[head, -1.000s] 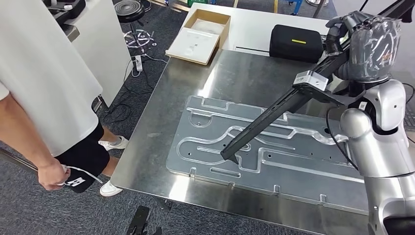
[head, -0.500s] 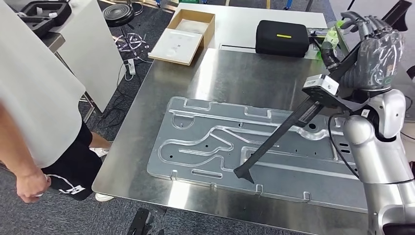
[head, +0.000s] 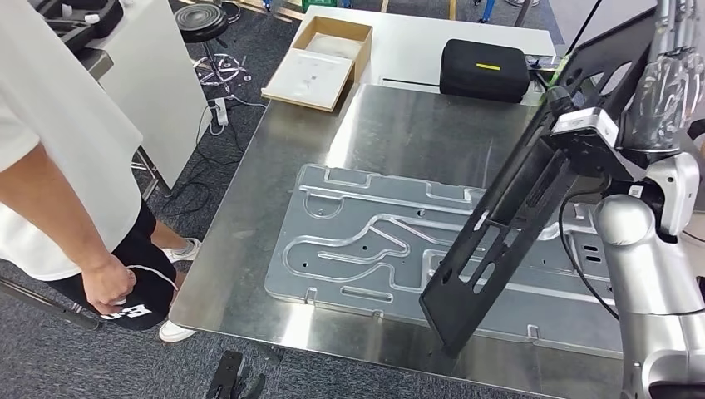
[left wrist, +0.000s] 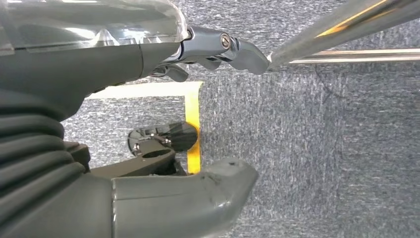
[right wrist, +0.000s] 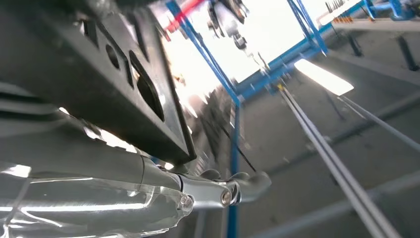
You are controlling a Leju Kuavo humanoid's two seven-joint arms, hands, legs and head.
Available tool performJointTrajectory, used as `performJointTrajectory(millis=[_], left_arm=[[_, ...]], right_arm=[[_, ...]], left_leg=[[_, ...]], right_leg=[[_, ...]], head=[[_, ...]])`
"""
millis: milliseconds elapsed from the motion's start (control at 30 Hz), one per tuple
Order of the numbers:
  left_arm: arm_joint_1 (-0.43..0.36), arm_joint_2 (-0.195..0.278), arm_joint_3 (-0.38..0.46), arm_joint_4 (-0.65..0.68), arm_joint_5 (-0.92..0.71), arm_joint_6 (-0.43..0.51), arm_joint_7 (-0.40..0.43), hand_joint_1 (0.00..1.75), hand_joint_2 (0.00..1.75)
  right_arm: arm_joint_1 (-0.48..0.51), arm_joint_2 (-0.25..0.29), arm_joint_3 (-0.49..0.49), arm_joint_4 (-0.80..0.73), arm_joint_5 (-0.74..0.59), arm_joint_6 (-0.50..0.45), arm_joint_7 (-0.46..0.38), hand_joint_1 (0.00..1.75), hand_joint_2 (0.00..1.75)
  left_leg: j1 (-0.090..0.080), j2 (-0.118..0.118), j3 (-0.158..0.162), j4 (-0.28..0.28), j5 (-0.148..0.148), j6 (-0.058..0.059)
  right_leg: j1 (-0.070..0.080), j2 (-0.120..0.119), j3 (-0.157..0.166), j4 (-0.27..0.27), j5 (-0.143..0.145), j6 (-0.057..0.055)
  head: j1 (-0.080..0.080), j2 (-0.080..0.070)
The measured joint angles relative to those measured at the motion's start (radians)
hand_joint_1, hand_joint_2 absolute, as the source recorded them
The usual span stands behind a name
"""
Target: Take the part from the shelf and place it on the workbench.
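The part (head: 515, 216) is a long flat black panel with cut-outs. My right hand (head: 669, 83), wrapped in clear film, is open against its upper end at the far right, high above the steel workbench (head: 416, 133). The panel slants down to the left, and its lower end hangs close over the bench's front edge. In the right wrist view the black panel (right wrist: 99, 64) lies against my right hand (right wrist: 99, 193). My left hand (left wrist: 99, 59) hangs over grey carpet, fingers and thumb apart with nothing between them.
A large stamped silver plate (head: 366, 241) covers much of the bench under the panel. A black case (head: 484, 71) and an open cardboard box (head: 328, 58) lie on the white table behind. A person (head: 58, 150) in a white shirt stands at the bench's left side.
The panel has turned in my right hand from edge-on to showing its broad face. Its lower end has swung toward the bench's front edge, and my hand has moved at about the same height. The camera also shifted.
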Motion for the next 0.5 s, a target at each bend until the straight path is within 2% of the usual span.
performJointTrajectory(millis=[33, 100, 133, 200, 233, 300, 333, 367, 433, 467, 500], left_arm=[[0.0, 0.0, 0.0, 0.0, 0.001, 0.002, 0.0, 0.0, 0.0], [0.0, 0.0, 0.0, 0.0, 0.005, 0.003, -0.001, 0.0, 0.0], [0.0, 0.0, 0.001, 0.0, 0.007, 0.003, -0.002, 0.0, 0.0], [0.0, 0.001, 0.002, 0.0, 0.013, 0.006, -0.004, 0.0, 0.0], [0.001, 0.001, 0.003, 0.0, 0.015, 0.008, -0.006, 0.0, 0.0], [0.002, 0.002, 0.003, 0.0, 0.016, 0.011, -0.007, 0.0, 0.0], [0.002, 0.002, 0.003, 0.0, 0.016, 0.012, -0.007, 0.0, 0.0], [0.001, 0.003, 0.004, 0.0, 0.016, 0.013, -0.007, 0.0, 0.0], [0.002, 0.004, 0.004, 0.0, 0.017, 0.015, -0.007, 0.0, 0.0], [0.003, 0.004, 0.004, 0.0, 0.017, 0.016, -0.007, 0.0, 0.0], [0.004, 0.004, 0.004, 0.0, 0.016, 0.017, -0.007, 0.0, 0.0]], right_arm=[[-0.001, 0.002, -0.002, 0.002, -0.02, 0.014, 0.012, 0.0, 0.0], [-0.014, 0.006, -0.005, 0.011, -0.056, 0.044, 0.034, 0.0, 0.0], [-0.024, 0.008, -0.006, 0.018, -0.078, 0.062, 0.045, 0.0, 0.44], [-0.047, 0.011, -0.007, 0.041, -0.145, 0.109, 0.073, 0.0, 1.31], [-0.057, 0.013, -0.007, 0.057, -0.187, 0.134, 0.092, 0.0, 1.31], [-0.087, 0.019, -0.007, 0.103, -0.267, 0.17, 0.141, 0.0, 0.44], [-0.109, 0.024, -0.007, 0.135, -0.299, 0.181, 0.167, 0.0, 0.44], [-0.137, 0.028, -0.007, 0.174, -0.325, 0.193, 0.191, 0.0, 0.87], [-0.192, 0.031, -0.006, 0.254, -0.355, 0.218, 0.218, 0.0, 1.75], [-0.216, 0.031, -0.005, 0.29, -0.365, 0.231, 0.224, 0.0, 1.75], [-0.234, 0.031, -0.004, 0.318, -0.371, 0.24, 0.229, 0.0, 1.75]], left_leg=[[0.001, 0.0, 0.0, 0.002, -0.001, -0.001], [0.002, 0.0, 0.0, 0.007, -0.005, -0.007], [0.001, -0.001, -0.002, 0.01, -0.007, -0.011], [-0.002, -0.001, -0.005, 0.012, -0.009, -0.022], [-0.003, 0.0, -0.005, 0.012, -0.008, -0.027], [-0.003, 0.0, -0.007, 0.017, -0.015, -0.038], [-0.003, -0.001, -0.015, 0.036, -0.029, -0.043], [-0.003, -0.001, -0.033, 0.075, -0.053, -0.046], [-0.001, -0.002, -0.091, 0.202, -0.117, -0.049], [-0.001, -0.002, -0.12, 0.263, -0.138, -0.049], [-0.001, -0.002, -0.137, 0.296, -0.142, -0.048]], right_leg=[[-0.003, -0.001, 0.008, -0.017, 0.02, 0.002], [-0.007, -0.005, 0.067, -0.135, 0.082, 0.003], [-0.005, -0.007, 0.097, -0.197, 0.104, 0.001], [0.0, -0.007, 0.123, -0.253, 0.113, -0.01], [0.004, -0.006, 0.123, -0.254, 0.112, -0.017], [0.0, -0.005, 0.122, -0.257, 0.115, -0.03], [-0.002, -0.005, 0.122, -0.259, 0.117, -0.038], [-0.004, -0.006, 0.123, -0.261, 0.119, -0.044], [0.0, -0.007, 0.121, -0.261, 0.12, -0.053], [0.002, -0.006, 0.12, -0.261, 0.12, -0.054], [0.005, -0.006, 0.121, -0.26, 0.12, -0.056]], head=[[0.0, 0.0], [0.0, 0.0], [0.0, 0.0], [0.0, 0.0], [0.0, 0.0], [0.0, 0.0], [-0.001, 0.0], [-0.001, 0.0], [-0.002, 0.0], [-0.002, 0.0], [-0.002, 0.0]])
